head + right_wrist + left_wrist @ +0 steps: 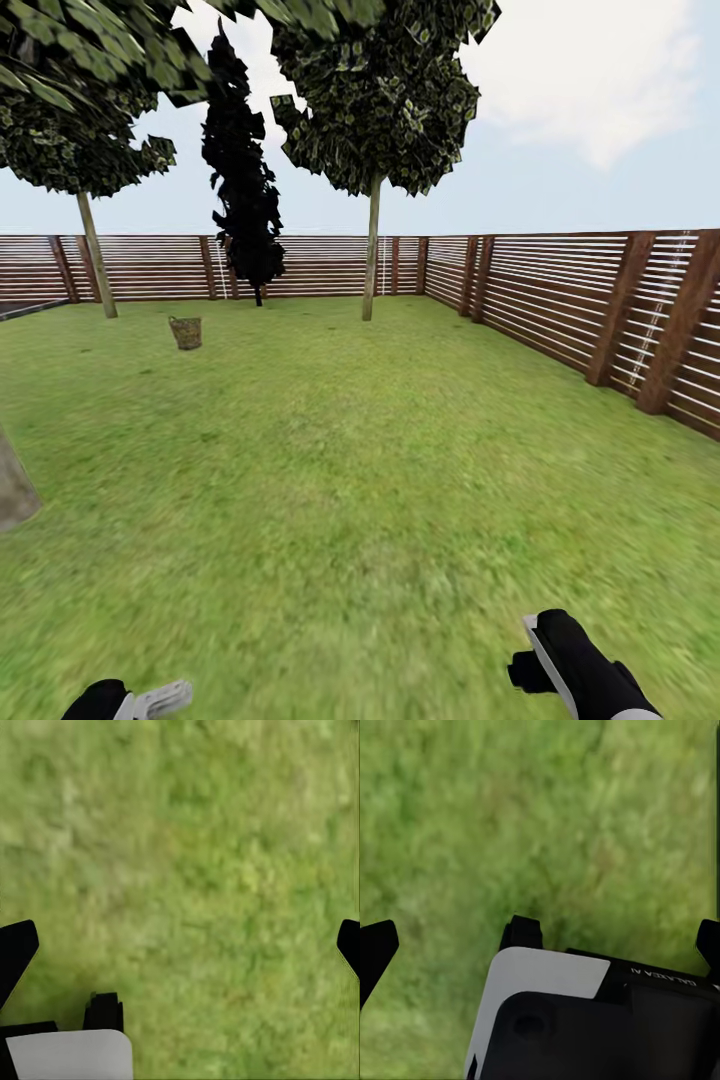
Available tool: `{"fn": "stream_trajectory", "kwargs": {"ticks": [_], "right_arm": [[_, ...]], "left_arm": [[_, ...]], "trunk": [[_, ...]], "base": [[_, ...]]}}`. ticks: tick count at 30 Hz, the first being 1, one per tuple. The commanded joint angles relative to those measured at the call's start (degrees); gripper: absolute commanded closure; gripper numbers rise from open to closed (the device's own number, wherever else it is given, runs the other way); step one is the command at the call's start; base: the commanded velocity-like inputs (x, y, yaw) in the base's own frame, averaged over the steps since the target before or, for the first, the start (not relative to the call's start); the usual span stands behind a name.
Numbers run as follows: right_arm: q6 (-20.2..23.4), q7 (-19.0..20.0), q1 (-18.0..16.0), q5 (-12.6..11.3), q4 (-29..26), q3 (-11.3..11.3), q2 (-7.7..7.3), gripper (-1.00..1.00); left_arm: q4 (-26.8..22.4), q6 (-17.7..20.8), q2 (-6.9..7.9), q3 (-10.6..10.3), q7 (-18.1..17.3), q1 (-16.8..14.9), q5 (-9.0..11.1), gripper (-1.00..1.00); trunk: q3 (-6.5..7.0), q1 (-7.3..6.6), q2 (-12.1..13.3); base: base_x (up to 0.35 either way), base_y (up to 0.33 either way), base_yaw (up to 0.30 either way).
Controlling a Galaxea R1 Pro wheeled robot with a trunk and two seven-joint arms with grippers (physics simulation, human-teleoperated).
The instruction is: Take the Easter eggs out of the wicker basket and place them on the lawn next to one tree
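Robot's at the approach stage, I'd say. The wicker basket (186, 332) sits far off on the lawn (330, 470), between two thin-trunked trees (372, 250), well apart from both arms. Can't make out any eggs from here. Left gripper (540, 945) and right gripper (180, 945) both hang spread wide over grass, holding nothing. Next up, probably: roll closer to the basket before reaching in.
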Motion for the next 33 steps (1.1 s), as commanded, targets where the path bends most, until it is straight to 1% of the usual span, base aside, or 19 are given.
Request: {"fn": "stream_trajectory", "kwargs": {"ticks": [1, 7, 22, 29, 33], "right_arm": [[0.3, 0.2, 0.0, 0.5, -0.1, 0.0, 0.0, -1.0], [0.3, 0.2, 0.0, 0.5, -0.1, 0.0, -0.02, -1.0], [0.3, 0.2, 0.0, 0.5, -0.1, 0.0, -0.07, -1.0], [0.3, 0.2, 0.0, 0.5, -0.1, 0.0, -0.08, -1.0], [0.3, 0.2, 0.0, 0.5, -0.1, 0.0, -0.09, -1.0]], "left_arm": [[0.0, 0.3, -0.05, 0.1, -0.1, 0.0, 0.1, -1.0], [0.0, 0.3, -0.71, 0.0, 0.1, 0.0, 0.0, -1.0], [0.1, 0.3, -0.78, 0.0, 0.2, 0.0, 0.0, -1.0], [0.1, 0.2, -0.83, 0.0, 0.3, 0.0, 0.0, -1.0], [0.1, 0.2, -1.14, 0.0, 0.3, 0.0, 0.0, -1.0]], "trunk": [[-0.07, 0.04, 0.0], [-0.07, 0.04, 0.0], [-0.07, 0.04, 0.0], [-0.07, 0.04, 0.0], [-0.07, 0.04, 0.0]], "base": [[0.344, 0.0, 0.0], [0.344, 0.0, 0.0], [0.344, 0.0, 0.005], [0.344, 0.0, 0.196], [0.344, 0.0, 0.25]]}}
